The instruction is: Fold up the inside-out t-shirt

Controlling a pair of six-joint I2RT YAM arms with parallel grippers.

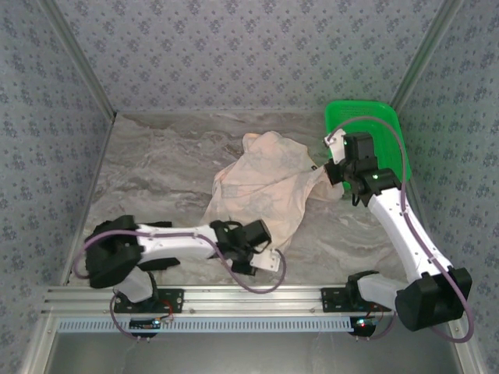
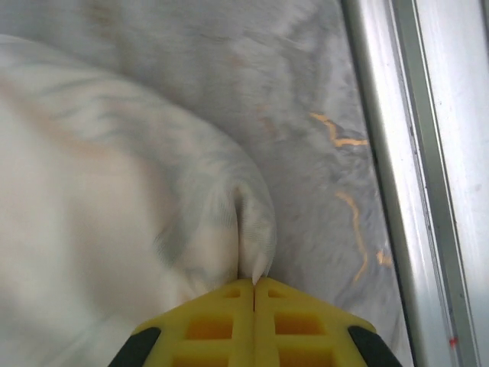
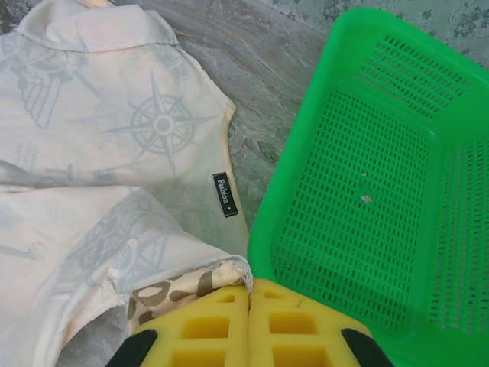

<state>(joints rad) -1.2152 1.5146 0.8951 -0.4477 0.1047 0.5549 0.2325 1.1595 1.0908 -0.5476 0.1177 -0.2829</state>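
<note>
Garment: was a peach-tan inside-out t-shirt (image 1: pixel 261 191) of thin fabric, pale compass-and-ship print showing through; lay rumpled just beside the basket, on its left in the top view, one edge almost touching the basket wall.
Handling: judged light, limp and prone to bunching; likely to sag and fold on itself unless kept taut between two holds; not fragile, not slippery.
Where to hold: best pinched at hems or corners, well spread, rather than mid-cloth.
Label: small dark neck label (image 3: pixel 225 195), sat at the shirt's edge nearest the basket.
Right gripper (image 3: pixel 250 284): closed tight on a hem of the shirt, printed side curling out at the pinch, right against the basket's near corner.
Left gripper (image 2: pixel 254 281): closed with yellow pads meeting, a peak of the shirt's cloth nipped at the tips; well apart from the basket, at the shirt's far side from it.
Container: bright green perforated plastic basket (image 3: pixel 306 153); held no garment, only a tiny speck on its mesh floor.
Surface: grey marbled table (image 1: pixel 156 171), spread under shirt and basket alike.
</note>
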